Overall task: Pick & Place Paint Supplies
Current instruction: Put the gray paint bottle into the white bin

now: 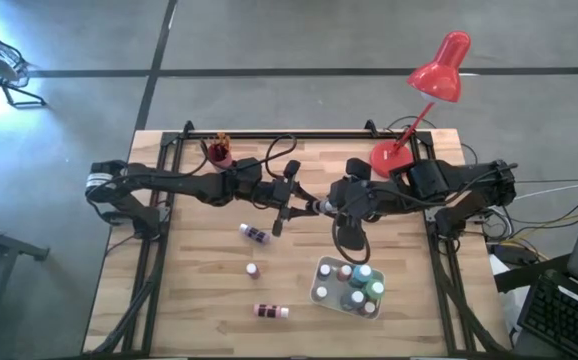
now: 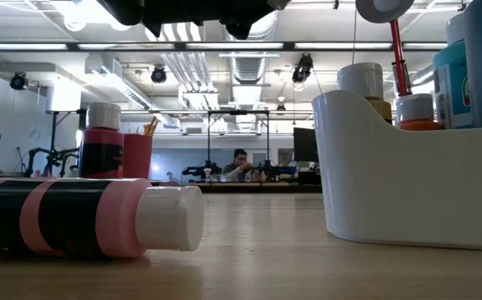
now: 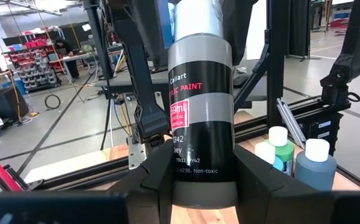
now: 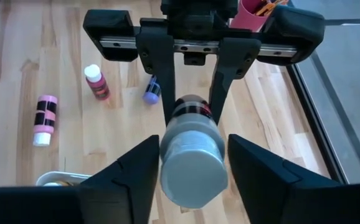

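Note:
A grey paint bottle (image 3: 202, 112) with a black label and a pale cap hangs level over the table's middle (image 1: 316, 207), between my two grippers. My left gripper (image 3: 205, 199) comes from the table's left (image 1: 291, 200) and is shut on the bottle's bottom end. My right gripper (image 4: 192, 180) comes from the right (image 1: 337, 205), slanting down. Its open fingers stand close on either side of the cap (image 4: 192, 165), and a slim gap shows at one finger. A purple bottle (image 1: 254, 233), a small upright bottle (image 1: 253, 270) and a pink bottle (image 1: 270, 311) rest on the wood. My left gripper pinches the bottle's bottom end (image 3: 203, 180) between its two fingers (image 4: 162, 81). The fingers come level from the table's left and lie along the bottle. The bottle is lifted clear of the table and lies level, its cap pointing at my right gripper.
A white caddy (image 1: 321, 272) with several bottles stands at the near right; in the low view it is the white wall (image 2: 408, 167). A red cup (image 1: 218, 153) with brushes is at the far left and a red lamp (image 1: 434, 80) at the far right. A black frame runs along the table's edges.

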